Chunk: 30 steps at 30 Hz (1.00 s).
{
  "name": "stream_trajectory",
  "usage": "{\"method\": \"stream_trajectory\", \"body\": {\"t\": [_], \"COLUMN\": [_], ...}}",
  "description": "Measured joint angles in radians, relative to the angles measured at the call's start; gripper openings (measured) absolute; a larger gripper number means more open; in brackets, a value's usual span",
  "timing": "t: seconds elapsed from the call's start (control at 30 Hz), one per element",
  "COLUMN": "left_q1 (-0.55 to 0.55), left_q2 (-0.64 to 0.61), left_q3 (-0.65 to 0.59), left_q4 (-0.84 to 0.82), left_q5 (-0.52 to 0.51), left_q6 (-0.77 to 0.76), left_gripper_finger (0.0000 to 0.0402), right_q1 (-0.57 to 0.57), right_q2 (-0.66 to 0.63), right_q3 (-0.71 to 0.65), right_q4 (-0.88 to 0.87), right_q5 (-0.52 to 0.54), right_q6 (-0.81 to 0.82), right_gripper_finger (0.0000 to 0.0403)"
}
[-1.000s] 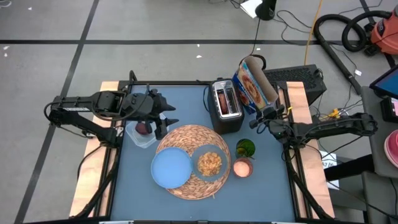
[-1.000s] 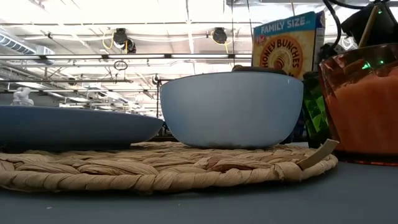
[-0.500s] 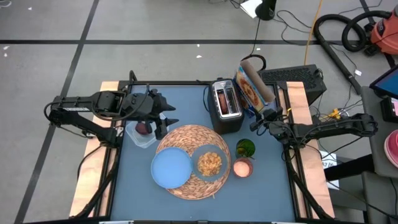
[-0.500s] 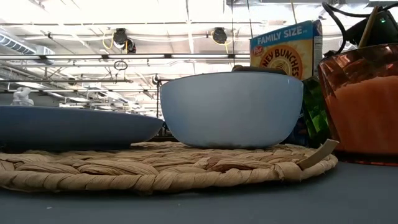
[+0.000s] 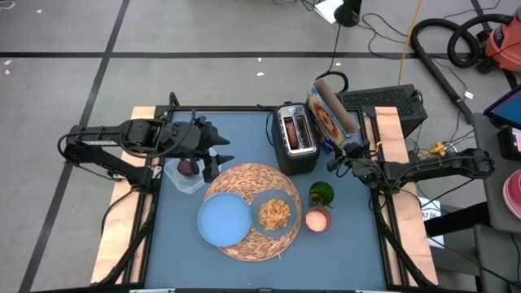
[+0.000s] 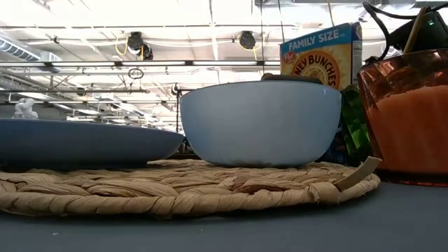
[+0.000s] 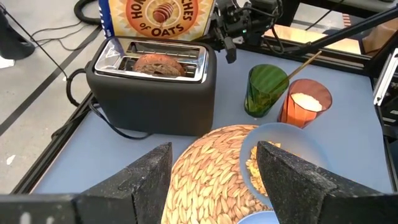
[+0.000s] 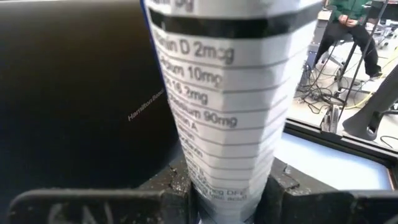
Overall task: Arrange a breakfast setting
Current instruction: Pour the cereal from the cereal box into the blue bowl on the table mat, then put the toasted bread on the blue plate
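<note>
since a second ago the cereal box [image 5: 328, 114] has tipped from leaning outward to nearly upright beside the toaster [image 5: 295, 140], pinched by its narrow edge in the right gripper [image 5: 345, 151] – over the last half second nothing shifts. left gripper [image 5: 213, 152] hovers as before, fingers [image 7: 147, 180] spread, by the clear tub [image 5: 186, 173] (dark-red fruit [image 5: 187, 168] inside). woven mat [image 5: 247, 178] carries the light-blue plate [image 5: 224, 220] and the bowl [image 5: 275, 213] of cereal [image 5: 274, 214]; bagel [image 7: 158, 64] sits in the toaster slot – orange-pink cup [image 5: 318, 219] beside the mat, near a green glass [image 5: 321, 194].
</note>
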Motion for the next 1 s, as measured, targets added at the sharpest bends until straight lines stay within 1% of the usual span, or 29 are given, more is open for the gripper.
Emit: {"method": "stream_trajectory", "body": {"t": [0.1,0.2,0.47,0.67,0.8,1.0], "left_q1": [0.0,0.0,0.0,0.0,0.0,0.0], "left_q2": [0.0,0.0,0.0,0.0,0.0,0.0], "left_q3": [0.0,0.0,0.0,0.0,0.0,0.0], "left_q4": [0.0,0.0,0.0,0.0,0.0,0.0], "left_q5": [0.0,0.0,0.0,0.0,0.0,0.0], "left_q6": [0.0,0.0,0.009,0.01,0.01,0.01], "left_gripper_finger": [0.0239,0.0239,0.0239,0.0239,0.0239,0.0239], "right_q1": [0.0,0.0,0.001,0.001,0.001,0.001], "right_q2": [0.0,0.0,0.001,0.001,0.0,-0.001], "right_q3": [0.0,0.0,-0.001,-0.001,-0.001,0.012], "right_q4": [0.003,0.001,-0.004,-0.003,-0.002,-0.002], "right_q5": [-0.005,-0.019,-0.122,-0.12,-0.136,-0.203], "right_q6": [0.003,0.004,0.008,0.042,0.032,0.018], "right_gripper_finger": [0.0103,0.0127,0.0227,0.0287,0.0307,0.0313]}}
